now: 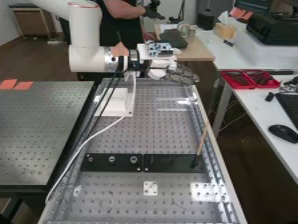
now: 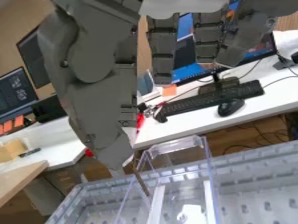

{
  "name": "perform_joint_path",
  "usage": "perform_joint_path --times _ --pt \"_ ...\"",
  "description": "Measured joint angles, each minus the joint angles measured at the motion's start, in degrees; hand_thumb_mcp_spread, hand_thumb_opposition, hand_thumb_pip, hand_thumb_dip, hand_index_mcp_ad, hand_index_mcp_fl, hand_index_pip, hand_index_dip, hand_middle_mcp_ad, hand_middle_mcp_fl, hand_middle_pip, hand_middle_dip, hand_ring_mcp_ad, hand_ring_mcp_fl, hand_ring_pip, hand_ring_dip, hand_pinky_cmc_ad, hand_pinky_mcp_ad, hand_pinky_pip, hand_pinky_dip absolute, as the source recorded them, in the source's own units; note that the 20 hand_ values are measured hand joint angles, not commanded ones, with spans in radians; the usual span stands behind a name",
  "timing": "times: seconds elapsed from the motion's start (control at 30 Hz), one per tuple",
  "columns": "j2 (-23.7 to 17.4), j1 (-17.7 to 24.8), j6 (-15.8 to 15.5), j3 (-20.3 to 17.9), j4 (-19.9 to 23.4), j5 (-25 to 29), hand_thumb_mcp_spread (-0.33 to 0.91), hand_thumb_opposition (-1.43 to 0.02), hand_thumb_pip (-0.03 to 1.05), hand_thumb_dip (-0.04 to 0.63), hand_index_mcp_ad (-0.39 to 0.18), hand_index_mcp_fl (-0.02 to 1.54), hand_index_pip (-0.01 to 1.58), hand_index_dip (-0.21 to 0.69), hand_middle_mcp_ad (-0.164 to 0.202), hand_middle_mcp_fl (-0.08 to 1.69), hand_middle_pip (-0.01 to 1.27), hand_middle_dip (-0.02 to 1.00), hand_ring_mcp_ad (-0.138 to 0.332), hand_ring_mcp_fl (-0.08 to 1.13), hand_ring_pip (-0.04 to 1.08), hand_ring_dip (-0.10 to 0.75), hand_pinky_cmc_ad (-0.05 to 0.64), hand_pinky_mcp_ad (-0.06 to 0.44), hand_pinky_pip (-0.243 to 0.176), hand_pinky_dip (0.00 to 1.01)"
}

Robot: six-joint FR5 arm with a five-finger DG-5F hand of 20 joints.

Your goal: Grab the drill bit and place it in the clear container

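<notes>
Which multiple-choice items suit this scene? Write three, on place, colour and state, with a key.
1. Where is the clear plastic container?
A. On the floor
B. On the perforated metal bench
C. On a chair

2. What colour is the computer mouse?
A. White
B. Red
C. Black

3. How is the thin brown drill bit?
A. Held by the dark grey robot hand
B. Lying in the container
C. Lying on the bench

Key:
1 B: bench holes show through it.
2 C: its shell is black.
3 A: it points down from the fingertips.

The white arm (image 1: pixel 85 42) has rounded, tubular links; the robot hand (image 1: pixel 181 75) is dark grey with small screws (image 2: pixel 64 64).
</notes>
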State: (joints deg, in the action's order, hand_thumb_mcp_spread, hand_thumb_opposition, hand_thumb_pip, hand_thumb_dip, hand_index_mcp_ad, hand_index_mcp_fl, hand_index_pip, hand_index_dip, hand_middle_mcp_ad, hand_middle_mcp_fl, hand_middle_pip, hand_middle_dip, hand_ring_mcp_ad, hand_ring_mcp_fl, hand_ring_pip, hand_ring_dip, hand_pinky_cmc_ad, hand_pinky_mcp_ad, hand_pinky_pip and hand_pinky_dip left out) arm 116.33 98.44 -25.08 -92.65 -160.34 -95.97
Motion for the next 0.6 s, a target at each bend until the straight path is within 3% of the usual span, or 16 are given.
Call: perform_joint_path --times 0.6 --pt "5.53 0.62 0.59 2.37 -3.36 4.07 0.63 -0.97 0.5 0.269 -0.105 0.77 1.09 0.279 0.091 0.25 0.12 0.16 0.26 0.05 0.09 -0.005 0.298 0.215 -0.093 0.18"
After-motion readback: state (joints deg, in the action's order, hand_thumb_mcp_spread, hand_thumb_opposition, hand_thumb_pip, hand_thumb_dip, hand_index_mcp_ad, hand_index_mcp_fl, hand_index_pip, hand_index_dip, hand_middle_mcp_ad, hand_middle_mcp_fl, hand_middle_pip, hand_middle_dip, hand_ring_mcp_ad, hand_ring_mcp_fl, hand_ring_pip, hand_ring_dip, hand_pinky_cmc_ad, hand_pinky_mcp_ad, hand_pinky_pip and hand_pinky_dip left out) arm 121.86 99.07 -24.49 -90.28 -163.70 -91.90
